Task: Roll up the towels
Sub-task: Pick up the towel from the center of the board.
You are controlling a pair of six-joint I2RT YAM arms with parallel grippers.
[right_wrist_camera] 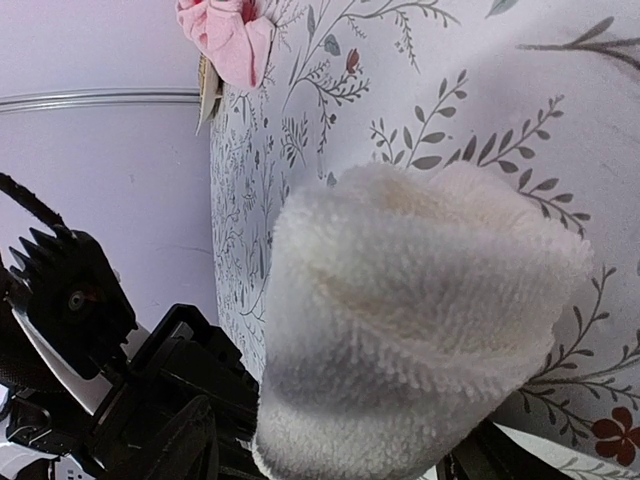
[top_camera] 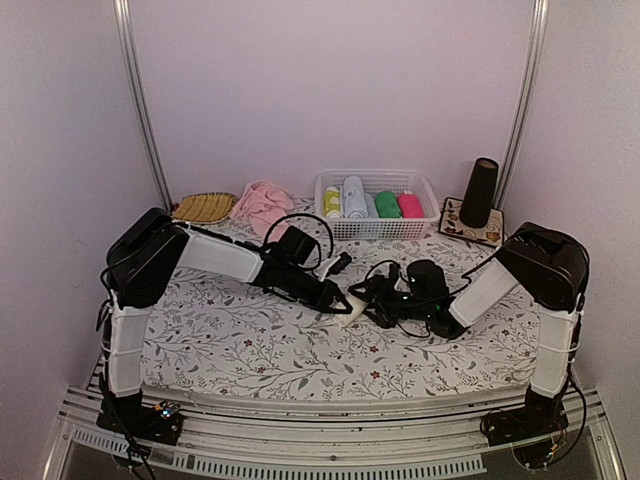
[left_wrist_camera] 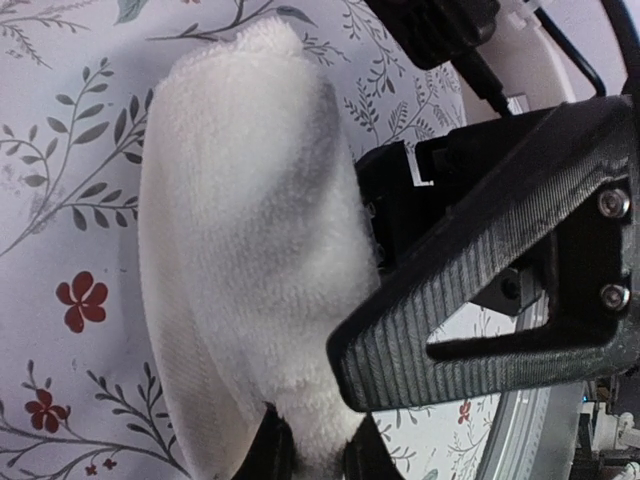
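Note:
The cream towel (top_camera: 353,309) is a thick roll lying on the floral tablecloth at mid-table, mostly hidden between my two grippers in the top view. My left gripper (top_camera: 340,299) is shut on one end of the roll (left_wrist_camera: 250,260), with its dark fingertips (left_wrist_camera: 268,452) pinching the cloth. My right gripper (top_camera: 368,297) comes from the other side. Its fingers sit on either side of the roll (right_wrist_camera: 420,320) and are closing on it. The pale pink towel (top_camera: 262,204) lies crumpled at the back of the table and also shows in the right wrist view (right_wrist_camera: 228,30).
A white basket (top_camera: 428,200) at the back holds yellow-green, light blue, green and magenta rolls. A woven yellow tray (top_camera: 203,207) lies at the back left. A black cup (top_camera: 480,192) stands on a coaster at the back right. Cables loop over both wrists.

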